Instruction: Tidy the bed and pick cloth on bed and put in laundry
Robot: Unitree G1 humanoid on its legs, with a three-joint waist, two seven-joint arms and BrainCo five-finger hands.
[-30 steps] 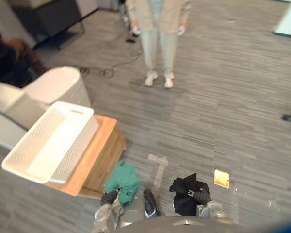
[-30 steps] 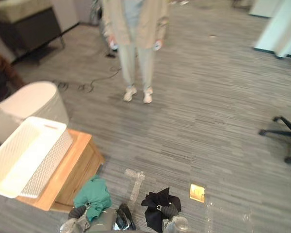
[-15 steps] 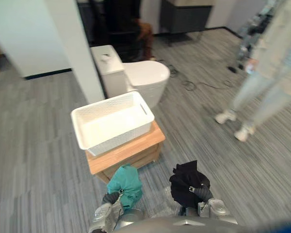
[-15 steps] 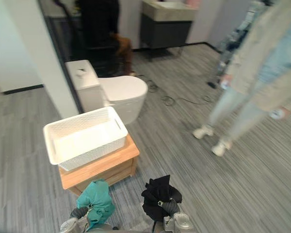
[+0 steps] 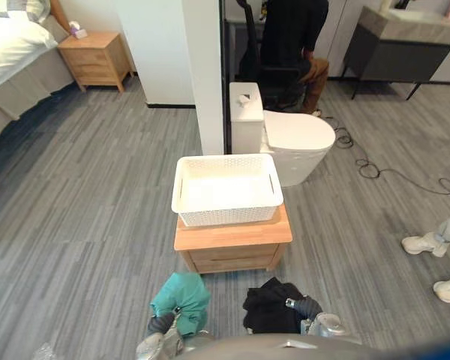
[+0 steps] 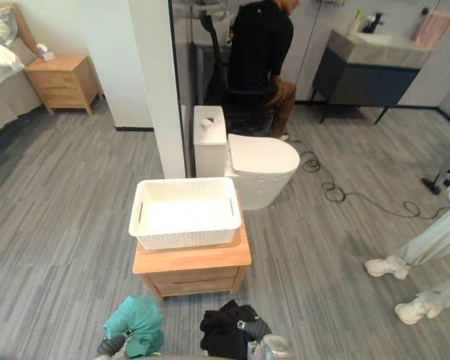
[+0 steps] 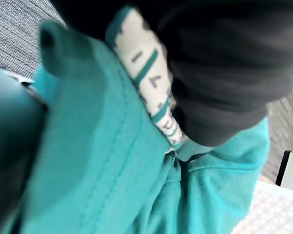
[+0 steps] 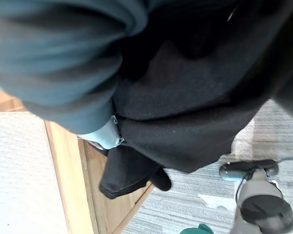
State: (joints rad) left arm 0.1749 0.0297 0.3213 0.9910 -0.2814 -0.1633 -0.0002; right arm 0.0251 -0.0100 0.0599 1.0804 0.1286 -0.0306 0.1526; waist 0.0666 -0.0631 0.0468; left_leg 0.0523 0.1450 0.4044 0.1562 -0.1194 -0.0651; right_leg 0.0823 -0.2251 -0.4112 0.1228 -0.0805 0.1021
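Left eye view has the white laundry basket (image 5: pixel 226 187) straight ahead on a low wooden table (image 5: pixel 232 241), and the basket looks empty (a pale bottom with nothing lying in it). Nearer, at the bottom edge, the left hand (image 5: pixel 162 324) is clenched on a bunched teal cloth (image 5: pixel 181 294). The right hand (image 5: pixel 306 306) grasps a black cloth (image 5: pixel 268 307). Both bundles are held up just short of the table's near side, teal on the left and black on the right, apart from each other.

Beyond the basket stand a white pillar (image 5: pixel 202 75) and a toilet (image 5: pixel 294 141), with a seated person (image 5: pixel 289 30) in black behind them. Far left, this view catches the bed (image 5: pixel 7 46) and a nightstand (image 5: pixel 97 58) beside it. The right eye view cuts the bed to a corner but gives more of the right side, with a standing person's legs (image 6: pixel 427 251) and a dark vanity (image 6: pixel 367 75).

Left wrist view adds a white label (image 7: pixel 151 78) with teal print, sewn into the teal cloth. The cloth's folds wrap that hand closely (little of a finger shows). A corner of the basket's mesh lies past it.

Right wrist view shows a silver finger (image 8: pixel 105 136) pinched into the black cloth. The cloth hangs beside the table's wooden edge, with the basket's white wall just past that.
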